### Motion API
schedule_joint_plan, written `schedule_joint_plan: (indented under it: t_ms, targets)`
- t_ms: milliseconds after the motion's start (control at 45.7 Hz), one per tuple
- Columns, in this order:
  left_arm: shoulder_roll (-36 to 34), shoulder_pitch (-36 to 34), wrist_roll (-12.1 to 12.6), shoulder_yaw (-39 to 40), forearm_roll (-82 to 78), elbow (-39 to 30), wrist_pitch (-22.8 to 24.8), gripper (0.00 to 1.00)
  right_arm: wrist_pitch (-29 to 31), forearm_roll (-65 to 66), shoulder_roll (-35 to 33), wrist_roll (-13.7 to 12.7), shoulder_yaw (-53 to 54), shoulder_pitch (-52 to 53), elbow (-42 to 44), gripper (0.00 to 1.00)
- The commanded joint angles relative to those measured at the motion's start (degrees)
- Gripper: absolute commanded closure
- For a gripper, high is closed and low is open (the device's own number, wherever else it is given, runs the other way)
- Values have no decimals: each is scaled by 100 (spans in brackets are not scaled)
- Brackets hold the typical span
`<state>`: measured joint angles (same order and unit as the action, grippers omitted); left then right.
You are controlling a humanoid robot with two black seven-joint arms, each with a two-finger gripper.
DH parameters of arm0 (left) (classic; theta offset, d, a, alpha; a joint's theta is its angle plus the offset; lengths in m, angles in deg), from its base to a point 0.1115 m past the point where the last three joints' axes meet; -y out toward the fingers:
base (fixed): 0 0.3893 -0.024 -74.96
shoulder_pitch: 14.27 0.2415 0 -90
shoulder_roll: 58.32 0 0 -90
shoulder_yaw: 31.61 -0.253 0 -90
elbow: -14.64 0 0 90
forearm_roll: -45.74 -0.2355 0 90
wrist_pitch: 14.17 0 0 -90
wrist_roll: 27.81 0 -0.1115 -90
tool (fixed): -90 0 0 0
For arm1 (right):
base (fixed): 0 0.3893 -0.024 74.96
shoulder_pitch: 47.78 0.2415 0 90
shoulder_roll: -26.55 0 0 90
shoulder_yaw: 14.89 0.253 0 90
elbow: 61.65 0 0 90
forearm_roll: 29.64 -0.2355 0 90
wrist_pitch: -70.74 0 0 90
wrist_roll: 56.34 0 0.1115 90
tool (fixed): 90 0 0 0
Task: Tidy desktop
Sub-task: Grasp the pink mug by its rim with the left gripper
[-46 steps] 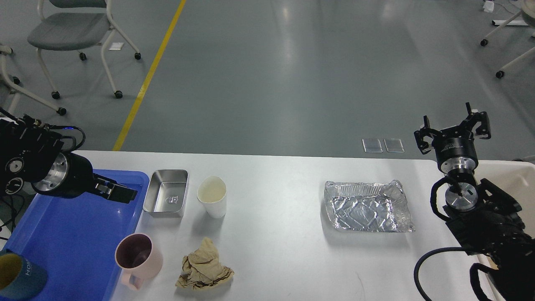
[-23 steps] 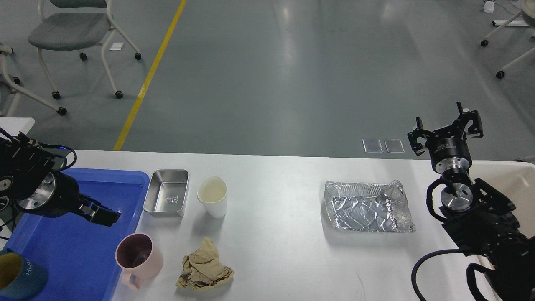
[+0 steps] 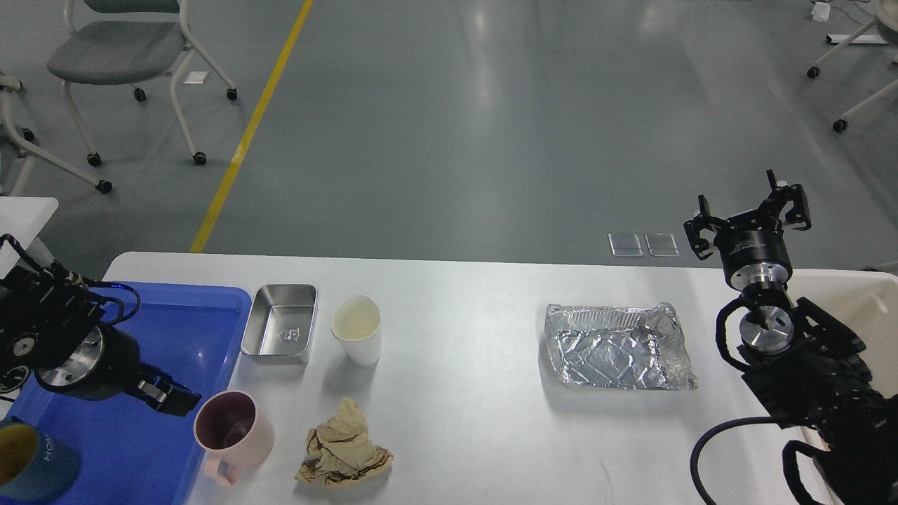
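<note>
The white desktop carries a pink mug, a white paper cup, a shiny metal tin, a crumpled brown paper wad and a crinkled foil tray. My left gripper hovers low over the blue tray, its tip just left of the pink mug's rim. It is dark and seen side-on, so its fingers cannot be told apart. My right gripper is raised above the desktop's far right corner. It is open with nothing between its fingers.
A blue and yellow cup sits in the blue tray's near left corner. A cream-coloured bin stands at the right edge behind my right arm. Wheeled chairs stand on the grey floor beyond the desktop.
My left gripper has moved toward me and leftward over the blue tray, ending beside the pink mug. The right gripper shifted slightly left, then held still.
</note>
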<state>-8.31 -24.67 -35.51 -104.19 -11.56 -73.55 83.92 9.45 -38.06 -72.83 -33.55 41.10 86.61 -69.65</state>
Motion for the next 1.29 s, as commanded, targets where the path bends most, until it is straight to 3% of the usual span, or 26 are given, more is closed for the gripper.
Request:
schedule_joint_plan:
  t_ms: [0, 109, 459, 656, 897, 1268]
  targets:
    - [193, 231, 23, 51, -1, 21, -71, 27, -5, -1, -11, -2, 0, -1, 0, 0]
    - [246, 415, 32, 51, -1, 74, -265, 27, 3, -1, -29, 6, 0, -1, 0, 0]
    - [176, 477, 49, -11, -1, 232, -265, 24, -5, 218, -2, 7, 9, -9, 18, 0]
    - [229, 934, 111, 103, 43, 627, -309, 22, -5, 218, -11, 7, 9, -9, 18, 0]
    - [264, 1576, 111, 578, 61, 750, -810, 23, -5, 218, -29, 7, 9, -18, 9, 0]
    - [237, 1444, 58, 657, 61, 592, -775, 22, 3, 245, 15, 7, 0, -44, 9, 0]
